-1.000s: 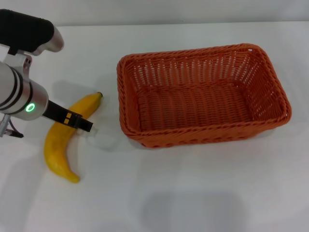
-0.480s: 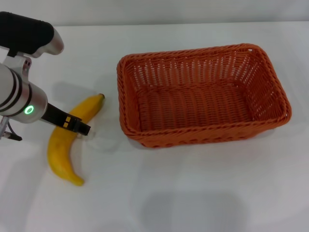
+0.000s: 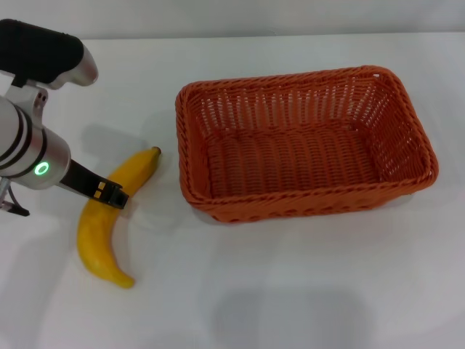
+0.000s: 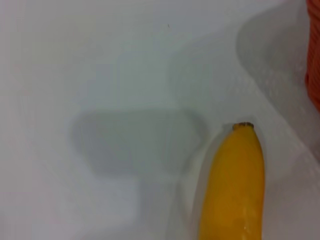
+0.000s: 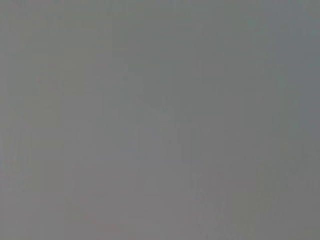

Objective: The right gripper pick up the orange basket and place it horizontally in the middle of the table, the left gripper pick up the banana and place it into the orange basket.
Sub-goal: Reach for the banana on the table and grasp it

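Observation:
The orange basket (image 3: 305, 206) stands lengthwise across the middle of the table (image 3: 305, 291) with nothing in it; a strip of its side also shows in the left wrist view, orange basket (image 4: 314, 60). The banana (image 3: 102, 229) lies on the table to the basket's left, its dark tip pointing toward the basket. In the left wrist view the banana (image 4: 235, 185) shows close up. My left gripper (image 3: 116, 195) reaches in from the left and lies across the banana's middle. The right gripper shows in no view; the right wrist view is plain grey.
The silver left arm with its green ring light (image 3: 42, 169) fills the left edge of the head view. White tabletop lies bare in front of the basket and behind it.
The left arm has drawn slightly left and toward me. The banana has slid a little toward me and to the right. The basket has stayed put.

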